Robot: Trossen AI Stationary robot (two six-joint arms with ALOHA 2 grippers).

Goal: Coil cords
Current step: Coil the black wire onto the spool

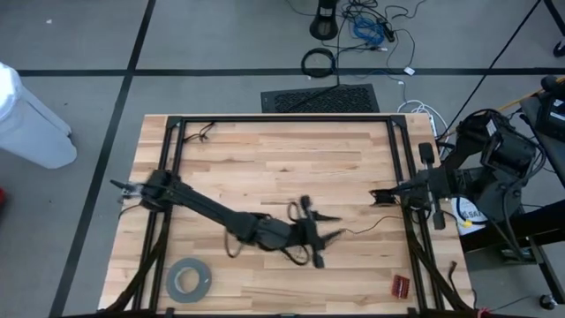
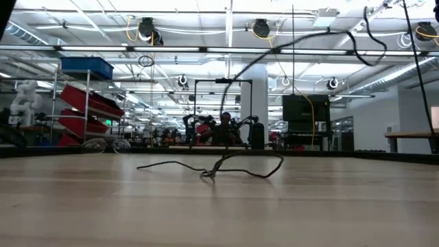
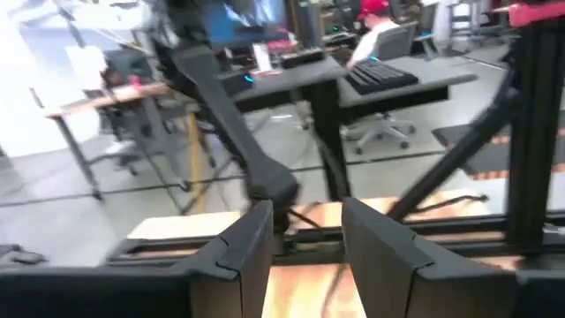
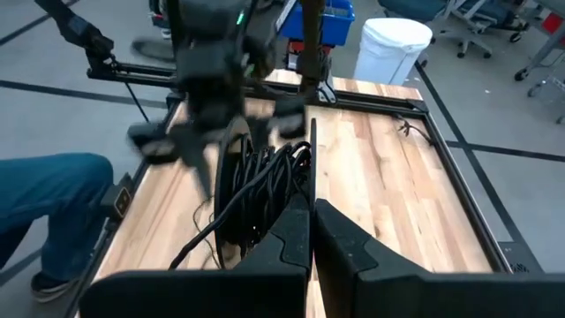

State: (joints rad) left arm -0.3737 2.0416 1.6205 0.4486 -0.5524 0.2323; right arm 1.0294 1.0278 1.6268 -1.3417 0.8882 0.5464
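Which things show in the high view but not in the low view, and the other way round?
Only the high view: both arms, with the left gripper at mid-table and the right gripper by the table's right rail, plus the grey tape roll and a small red item. Only the low view: the room behind, with red bins on shelving, and the raised loops of the thin dark wire. Both: the wooden table and that wire.

Even overhead light fell on the table (image 1: 265, 150), leaving only faint shadows. In the low view, ceiling lamps (image 2: 260, 28) glared bright. Motion blur smeared the left arm (image 1: 229, 219) from above and most of the left wrist view.
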